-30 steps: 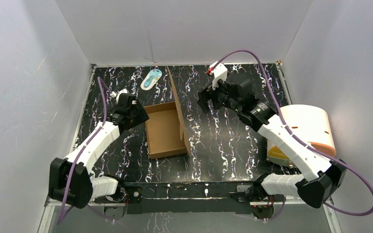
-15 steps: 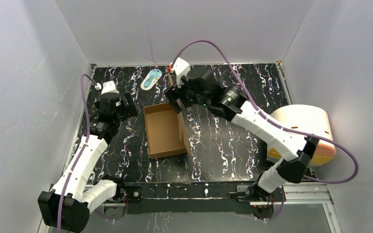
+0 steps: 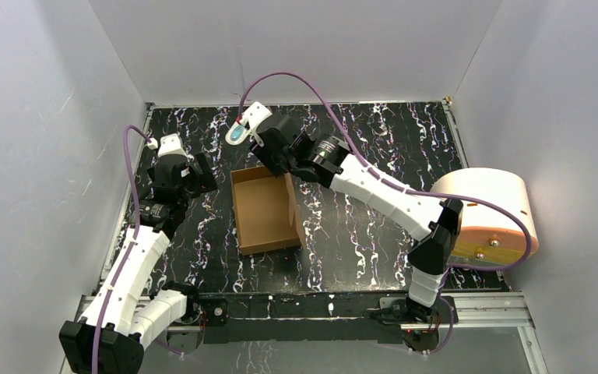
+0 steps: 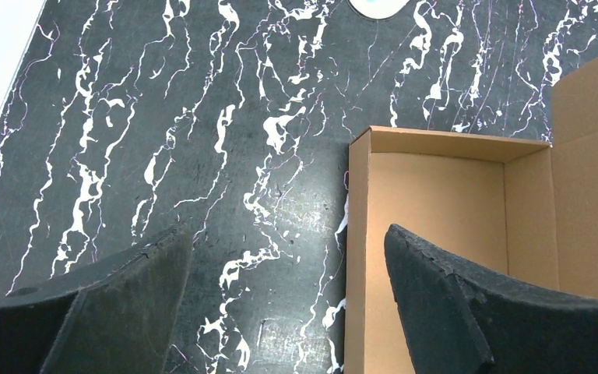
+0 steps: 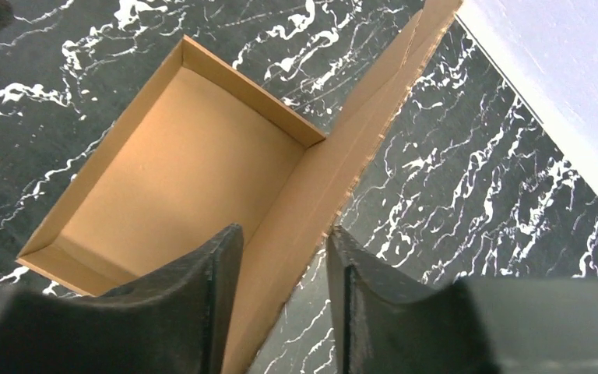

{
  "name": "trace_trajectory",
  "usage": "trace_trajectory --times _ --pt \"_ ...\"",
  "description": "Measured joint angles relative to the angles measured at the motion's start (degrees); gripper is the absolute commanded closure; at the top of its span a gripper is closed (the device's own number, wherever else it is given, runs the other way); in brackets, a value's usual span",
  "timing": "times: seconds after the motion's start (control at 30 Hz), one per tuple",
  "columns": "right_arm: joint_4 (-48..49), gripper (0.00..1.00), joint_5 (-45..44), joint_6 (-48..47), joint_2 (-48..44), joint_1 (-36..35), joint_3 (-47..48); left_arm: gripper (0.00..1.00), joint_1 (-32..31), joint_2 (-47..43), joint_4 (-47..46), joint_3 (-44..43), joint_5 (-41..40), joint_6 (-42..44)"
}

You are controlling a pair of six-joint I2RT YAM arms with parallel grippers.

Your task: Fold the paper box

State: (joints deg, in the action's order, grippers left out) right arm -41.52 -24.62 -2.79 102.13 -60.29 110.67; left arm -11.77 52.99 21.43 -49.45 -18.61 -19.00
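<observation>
The paper box [image 3: 263, 210] lies mid-table as a shallow brown tray, with its long lid flap [image 3: 290, 195] standing up along the right side. My right gripper [image 3: 279, 167] hovers at the box's far right corner. In the right wrist view, the right gripper [image 5: 284, 231] is open but narrowed and straddles the flap [image 5: 358, 117]. One finger is over the box floor [image 5: 179, 179], and the other is outside at the flap's edge. My left gripper [image 3: 202, 176] is open, just left of the box. The left wrist view shows the left gripper [image 4: 286, 234] empty above the marble beside the box's left wall [image 4: 356, 257].
A cream cylinder with an orange base [image 3: 487, 210] lies at the right edge. A small white-and-blue oval item [image 3: 236, 135] sits at the back, partly behind the right wrist, and peeks in at the top of the left wrist view [image 4: 378, 6]. White walls enclose three sides.
The right arm swung a short way left to the box's upright flap, and its jaws narrowed. The left gripper opened and drew back from the box's left side.
</observation>
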Motion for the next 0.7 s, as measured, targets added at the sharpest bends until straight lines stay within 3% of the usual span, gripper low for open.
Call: trace_trajectory --times 0.2,0.4,0.7 --pt "-2.32 0.79 -0.11 -2.91 0.37 0.0 1.75 0.1 0.02 -0.13 0.0 0.15 0.24 0.07" --pt "-2.45 0.94 4.09 -8.17 0.35 0.28 1.92 0.1 0.04 -1.01 -0.15 0.22 3.1 0.98" --pt "0.15 1.0 18.23 -19.5 -1.99 5.92 -1.09 0.09 0.04 -7.39 -0.13 -0.13 9.2 2.6"
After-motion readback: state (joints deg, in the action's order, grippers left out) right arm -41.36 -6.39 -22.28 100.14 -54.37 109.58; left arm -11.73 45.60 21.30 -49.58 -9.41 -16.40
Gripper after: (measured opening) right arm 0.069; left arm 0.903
